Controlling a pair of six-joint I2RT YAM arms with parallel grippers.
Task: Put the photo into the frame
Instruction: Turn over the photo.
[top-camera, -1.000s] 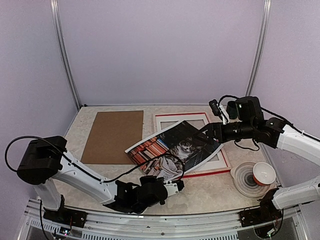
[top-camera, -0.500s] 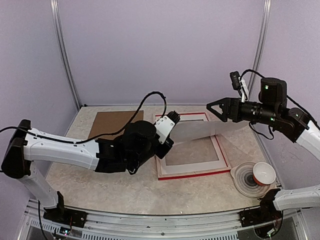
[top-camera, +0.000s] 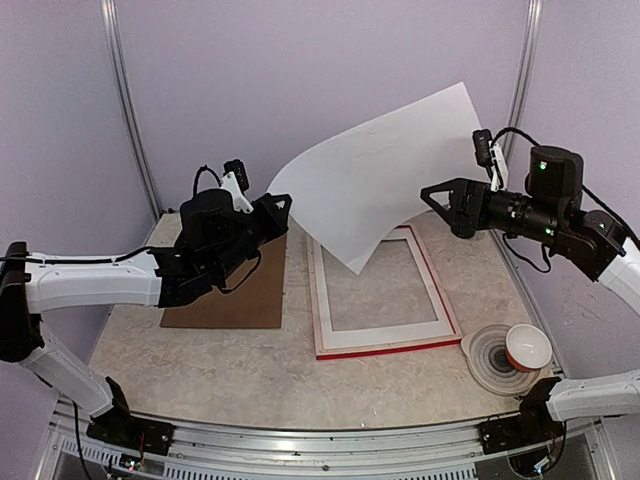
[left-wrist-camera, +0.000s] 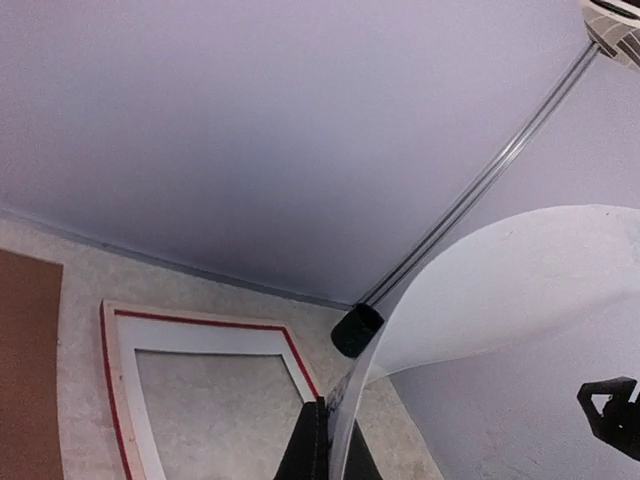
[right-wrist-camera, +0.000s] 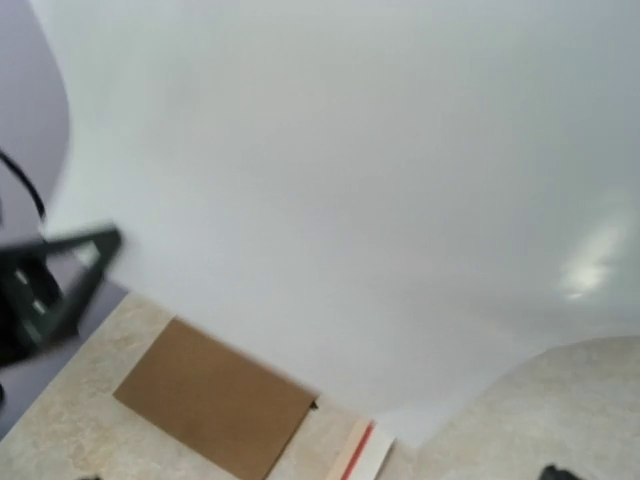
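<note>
The photo (top-camera: 390, 160) hangs curved in the air above the frame, its blank white back toward the top camera. My left gripper (top-camera: 282, 203) is raised over the left of the table and shut on the sheet's left edge; in the left wrist view the fingers (left-wrist-camera: 312, 455) pinch the photo (left-wrist-camera: 500, 290) at the bottom. My right gripper (top-camera: 440, 212) stands open in front of the sheet's right part, apart from it. The photo (right-wrist-camera: 330, 180) fills most of the right wrist view. The frame (top-camera: 390, 350) lies flat on the table, red edge showing, with a white mat (top-camera: 385, 338) in it.
A brown backing board (top-camera: 225, 285) lies left of the frame, under the left arm. A red and white bowl (top-camera: 527, 348) sits on a round stack (top-camera: 490, 362) at the near right. The enclosure's back wall and posts stand close behind the raised sheet.
The left arm swung from the near edge up and to the left, carrying the photo off the frame into the air. The print side has turned away. The right gripper rose and stays open.
</note>
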